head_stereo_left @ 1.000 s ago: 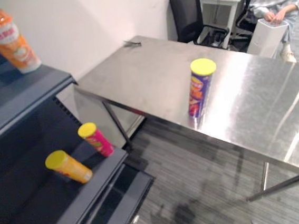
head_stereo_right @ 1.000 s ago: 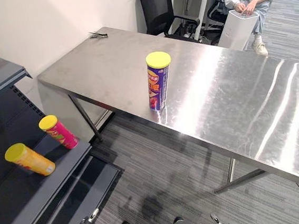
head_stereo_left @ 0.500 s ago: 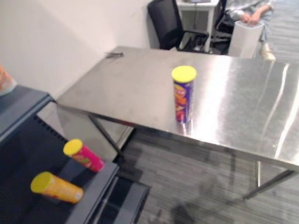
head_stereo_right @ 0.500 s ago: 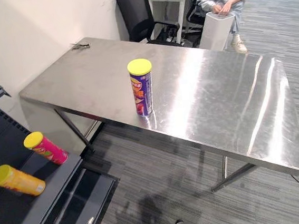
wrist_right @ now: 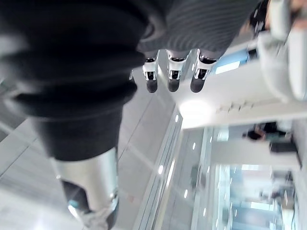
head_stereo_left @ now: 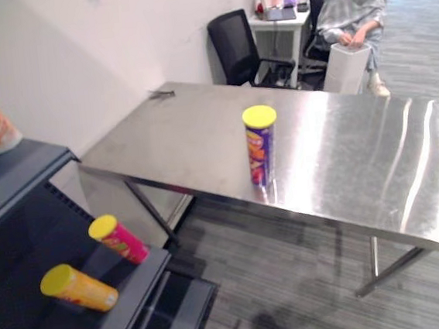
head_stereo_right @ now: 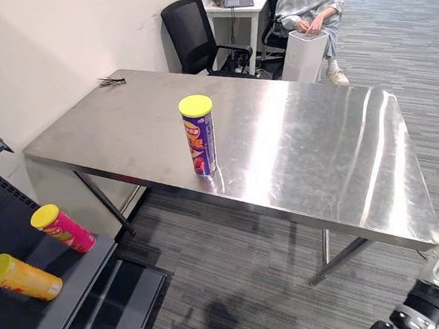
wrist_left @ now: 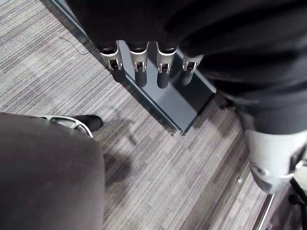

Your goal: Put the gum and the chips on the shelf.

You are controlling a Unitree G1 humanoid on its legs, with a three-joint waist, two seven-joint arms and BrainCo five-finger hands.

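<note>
Right eye view shows the chips can upright on the steel table, close to its near edge, yellow lid up and long axis vertical. It lies straight ahead of the robot, about midway between the two arms and well apart from both hands. The left hand hangs low over the carpet by the shelf's foot, fingers straight and holding nothing. The right hand is likewise straight-fingered and empty. The shelf is off to the robot's left, with a yellow can and a pink can standing upright. I judge neither hand clearly nearer, though the left one is on the shelf side.
</note>
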